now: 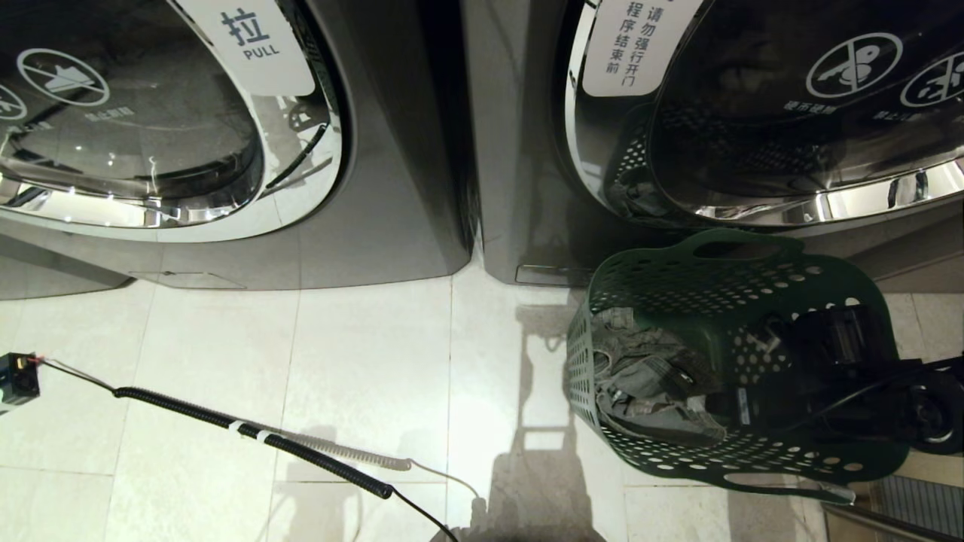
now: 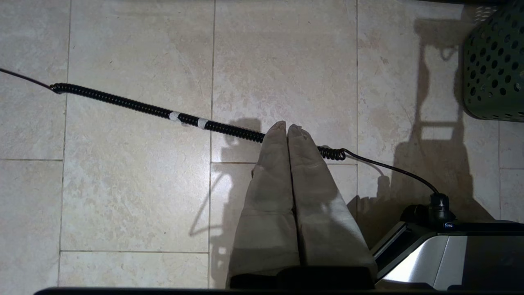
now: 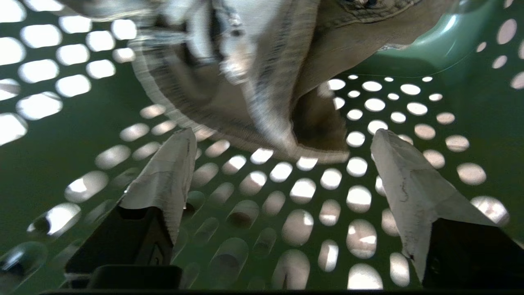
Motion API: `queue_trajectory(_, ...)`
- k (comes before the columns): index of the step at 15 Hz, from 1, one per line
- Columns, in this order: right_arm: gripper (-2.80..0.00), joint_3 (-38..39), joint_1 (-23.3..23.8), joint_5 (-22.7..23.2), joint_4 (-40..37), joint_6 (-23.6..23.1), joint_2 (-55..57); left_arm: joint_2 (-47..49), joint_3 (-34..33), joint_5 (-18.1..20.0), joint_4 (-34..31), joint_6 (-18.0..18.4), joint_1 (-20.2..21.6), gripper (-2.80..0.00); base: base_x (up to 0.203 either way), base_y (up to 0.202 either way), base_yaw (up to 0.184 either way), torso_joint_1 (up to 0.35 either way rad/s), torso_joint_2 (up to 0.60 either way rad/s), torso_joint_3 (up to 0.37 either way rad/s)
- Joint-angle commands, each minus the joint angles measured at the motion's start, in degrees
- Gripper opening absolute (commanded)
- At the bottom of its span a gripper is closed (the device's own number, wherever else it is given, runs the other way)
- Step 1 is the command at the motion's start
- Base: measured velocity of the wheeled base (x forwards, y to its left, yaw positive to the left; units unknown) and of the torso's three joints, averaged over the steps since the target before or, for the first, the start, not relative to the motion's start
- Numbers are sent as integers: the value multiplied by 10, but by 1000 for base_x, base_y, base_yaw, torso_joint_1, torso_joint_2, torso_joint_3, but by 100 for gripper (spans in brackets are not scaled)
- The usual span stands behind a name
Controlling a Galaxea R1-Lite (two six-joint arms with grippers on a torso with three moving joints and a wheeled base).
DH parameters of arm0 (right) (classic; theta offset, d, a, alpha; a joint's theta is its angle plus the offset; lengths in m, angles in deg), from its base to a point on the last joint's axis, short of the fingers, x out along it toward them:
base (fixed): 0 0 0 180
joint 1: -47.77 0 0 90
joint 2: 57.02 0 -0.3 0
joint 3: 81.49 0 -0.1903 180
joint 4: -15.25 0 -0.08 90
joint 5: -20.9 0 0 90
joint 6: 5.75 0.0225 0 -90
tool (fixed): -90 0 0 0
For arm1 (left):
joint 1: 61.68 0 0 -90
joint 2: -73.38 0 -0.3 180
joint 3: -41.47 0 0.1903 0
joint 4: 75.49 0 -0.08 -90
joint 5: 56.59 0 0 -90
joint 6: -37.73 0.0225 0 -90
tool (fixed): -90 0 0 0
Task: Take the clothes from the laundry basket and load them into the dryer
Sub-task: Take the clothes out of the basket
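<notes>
A green perforated laundry basket (image 1: 678,278) lies tipped on the floor at the right, holding crumpled grey-olive clothes (image 1: 648,376). My right arm (image 1: 843,339) reaches into it from the right. In the right wrist view my right gripper (image 3: 281,135) is open wide over the basket wall (image 3: 470,82), with the clothes (image 3: 262,73) just beyond its cloth-covered fingertips (image 3: 176,164) and nothing between them. My left gripper (image 2: 287,125) hangs shut and empty above the floor tiles. Two front-loading machines stand at the back with doors (image 1: 791,113) shut; I cannot tell which is the dryer.
A black coiled cable (image 1: 248,433) runs across the tiles at the left, also passing under the left gripper as cable (image 2: 143,107). The basket's corner (image 2: 495,61) shows in the left wrist view. The left machine door (image 1: 135,113) carries a PULL label.
</notes>
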State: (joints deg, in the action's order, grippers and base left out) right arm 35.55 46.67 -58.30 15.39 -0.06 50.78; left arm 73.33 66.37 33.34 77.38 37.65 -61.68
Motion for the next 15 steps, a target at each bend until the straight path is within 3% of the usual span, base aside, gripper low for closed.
queue_trajectory(1,0,-24,-2,-11,20,0,88,0,0,0,0,0,0,-280,0,0,0,0,0,0)
queue_trajectory(9,0,-117,-17,-53,109,-19,258,0,0,0,0,0,0,-280,0,0,0,0,0,0)
queue_trajectory(10,-280,-126,-20,-59,111,-19,269,0,0,0,0,0,0,-280,0,0,0,0,0,0)
queue_trajectory(15,-280,-160,-28,-75,111,-20,283,0,0,0,0,0,0,-280,0,0,0,0,0,0)
